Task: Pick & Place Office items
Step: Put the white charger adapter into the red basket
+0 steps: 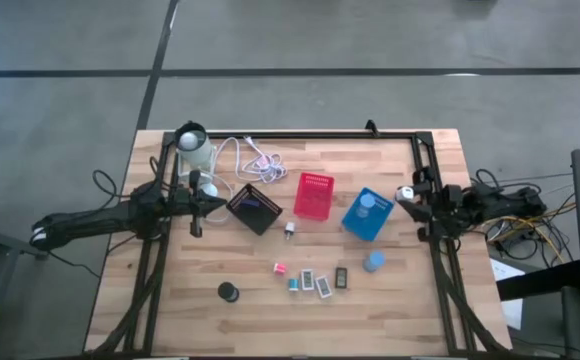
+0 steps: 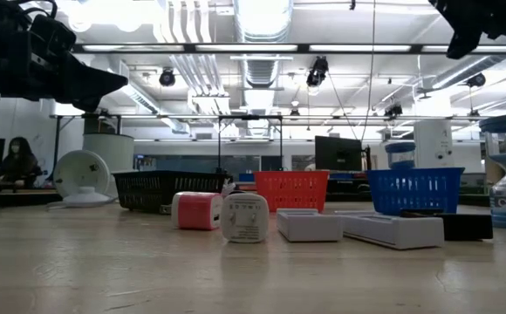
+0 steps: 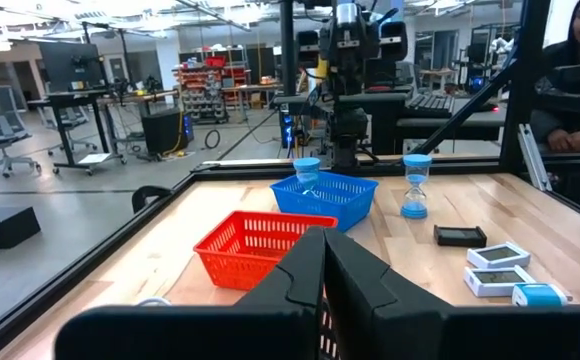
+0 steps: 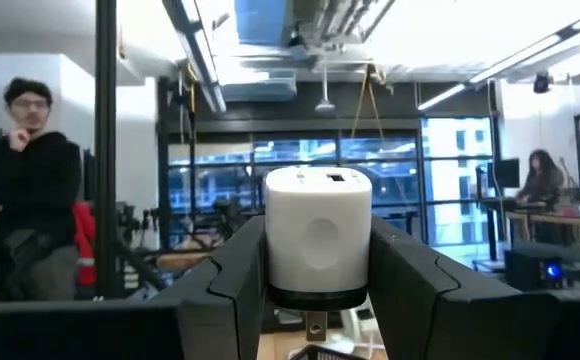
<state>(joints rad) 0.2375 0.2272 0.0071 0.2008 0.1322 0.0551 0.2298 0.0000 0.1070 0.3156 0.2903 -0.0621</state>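
My right gripper [image 1: 406,194] hangs at the table's right edge, beside the blue bin [image 1: 367,214], tipped upward and shut on a white rounded block [image 4: 318,220]. My left gripper [image 1: 198,205] waits shut at the left side, next to the black bin [image 1: 254,208]. One pale-blue hourglass [image 1: 367,203] stands in the blue bin, another [image 1: 374,262] on the table. Pink [image 1: 280,267], teal [image 1: 293,284], white [image 1: 324,287] and black [image 1: 341,278] blocks lie near the front centre. A black-capped hourglass stands left of them. My right gripper pinches the white block by its two opposite sides [image 4: 276,250] between its two fingers [image 4: 235,275]. The block stands upright between them, its rounded top above the fingertips. It is lifted clear of the table.
The red bin [image 1: 314,196] stands between the black and blue bins. A white lamp [image 1: 192,140] with its cable [image 1: 250,155] sits at the far left. A small white piece [image 1: 290,229] lies before the red bin. People are in the room beyond the table.
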